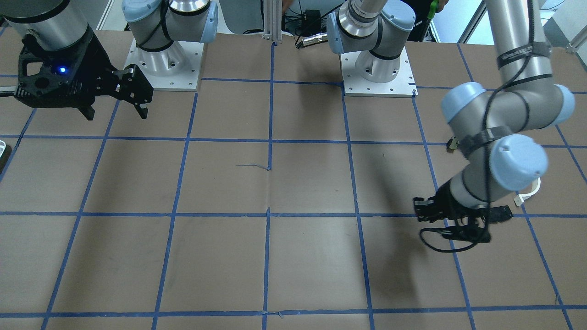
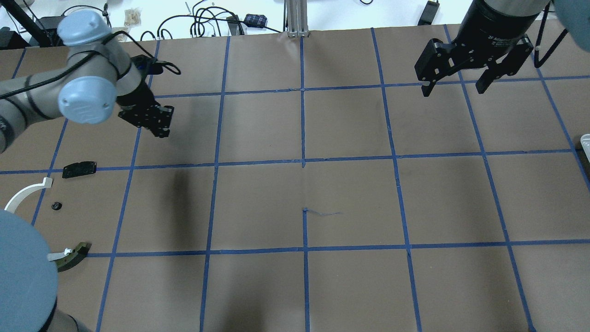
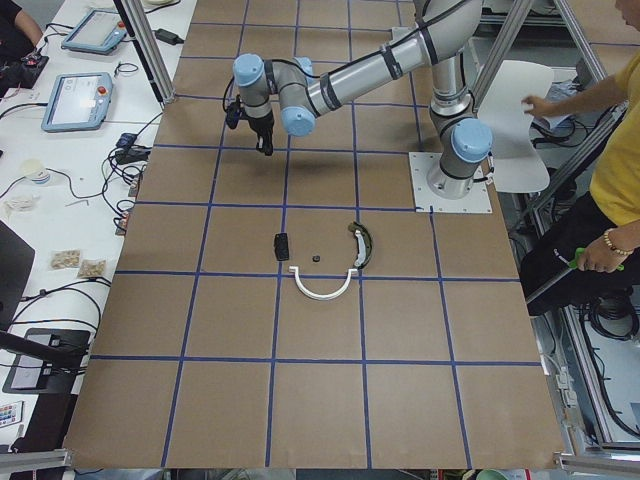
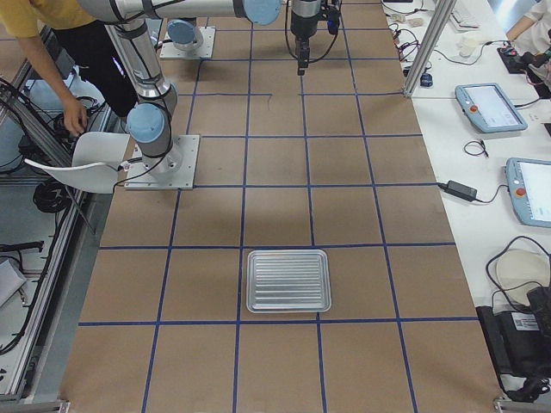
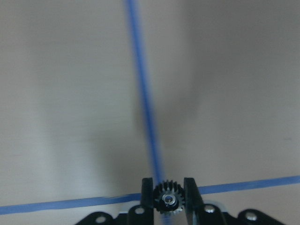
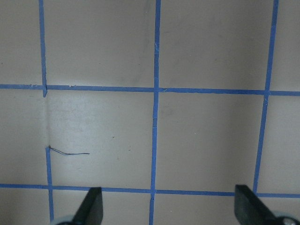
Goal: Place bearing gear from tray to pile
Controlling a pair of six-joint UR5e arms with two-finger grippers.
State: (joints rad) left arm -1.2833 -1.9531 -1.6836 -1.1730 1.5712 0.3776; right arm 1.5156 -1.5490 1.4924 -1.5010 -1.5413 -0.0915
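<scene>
Black bearing gear (image 5: pixel 168 201) clamped in my left gripper (image 5: pixel 168 188).
Carry it level to the pile (image 2: pixel 56 205), lower beside the white arc (image 2: pixel 23 194), then release; right gripper (image 2: pixel 454 91) hangs spread.

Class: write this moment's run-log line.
left tool: shut on bearing gear | right tool: open, empty | tray: empty | pile: not reached

The overhead view looks down over the bench (image 2: pixel 350 198) from behind the robot; the front-facing view stares back, the robot's bases (image 1: pixel 167 62) at 12 o'clock. Two end views look along the bench from opposite ends. Wrist cameras point down: the left close, left gripper (image 5: pixel 168 194) at 6 o'clock; the right higher, sharing a tape thread (image 6: pixel 69 152) with the overhead view.
</scene>
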